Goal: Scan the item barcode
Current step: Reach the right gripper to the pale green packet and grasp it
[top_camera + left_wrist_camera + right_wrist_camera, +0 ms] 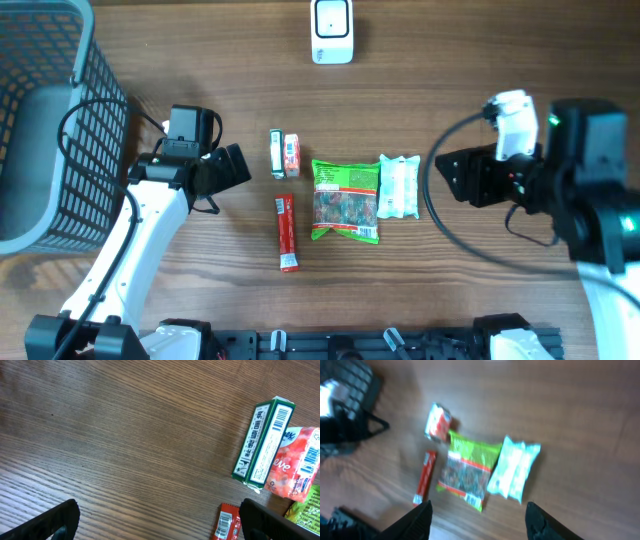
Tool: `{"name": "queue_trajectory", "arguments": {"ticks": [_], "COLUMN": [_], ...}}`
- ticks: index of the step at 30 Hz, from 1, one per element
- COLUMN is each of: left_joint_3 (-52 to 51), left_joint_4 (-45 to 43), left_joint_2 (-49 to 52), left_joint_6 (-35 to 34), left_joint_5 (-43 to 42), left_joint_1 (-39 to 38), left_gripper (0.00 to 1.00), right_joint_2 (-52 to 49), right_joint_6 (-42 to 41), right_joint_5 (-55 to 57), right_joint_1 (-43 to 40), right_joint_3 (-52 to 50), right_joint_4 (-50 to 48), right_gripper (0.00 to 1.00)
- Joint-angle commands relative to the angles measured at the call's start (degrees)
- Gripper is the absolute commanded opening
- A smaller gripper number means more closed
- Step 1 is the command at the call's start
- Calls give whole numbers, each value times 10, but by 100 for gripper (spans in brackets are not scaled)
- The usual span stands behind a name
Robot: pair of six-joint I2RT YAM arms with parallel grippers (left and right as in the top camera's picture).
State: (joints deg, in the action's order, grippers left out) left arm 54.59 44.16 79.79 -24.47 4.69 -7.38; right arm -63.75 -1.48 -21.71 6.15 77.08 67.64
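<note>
Box (pixel 276 153), long axis toward the counter's (pixel 480 60) far edge, lay beside the spread left jaws; right jaws, also apart, held nothing.

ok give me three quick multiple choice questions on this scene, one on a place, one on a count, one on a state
1. In the overhead view, where is the white scanner relative to the packaged items?
A) at the top edge, apart from them
B) in the middle, among them
C) at the bottom edge

2. How many packaged items lie on the table?
A) three
B) five
C) seven

3. What state is the left gripper in?
A) shut on a package
B) open, holding nothing
C) shut on nothing

Answers:
1 A, it stands alone above the cluster.
2 B, green box, red-and-white pack, red stick, green snack bag, white pack.
3 B, its wrist view shows the fingers wide apart over bare wood.
</note>
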Motion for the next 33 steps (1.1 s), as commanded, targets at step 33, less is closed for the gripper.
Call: {"name": "queue_trajectory", "arguments": {"ticks": [33], "left_joint_3": [10], "left_joint_4": [0], "left_joint_2": [-7], "left_joint_6": [3], "left_joint_5": [5], "left_joint_1": [2], "left_gripper": [100], "right_joint_2": [-344], "right_joint_6": [43], "right_joint_5": [-19], "right_joint_1": [-3], "right_joint_3": [-212], "right_joint_4": [-264], "right_gripper": [51]}}
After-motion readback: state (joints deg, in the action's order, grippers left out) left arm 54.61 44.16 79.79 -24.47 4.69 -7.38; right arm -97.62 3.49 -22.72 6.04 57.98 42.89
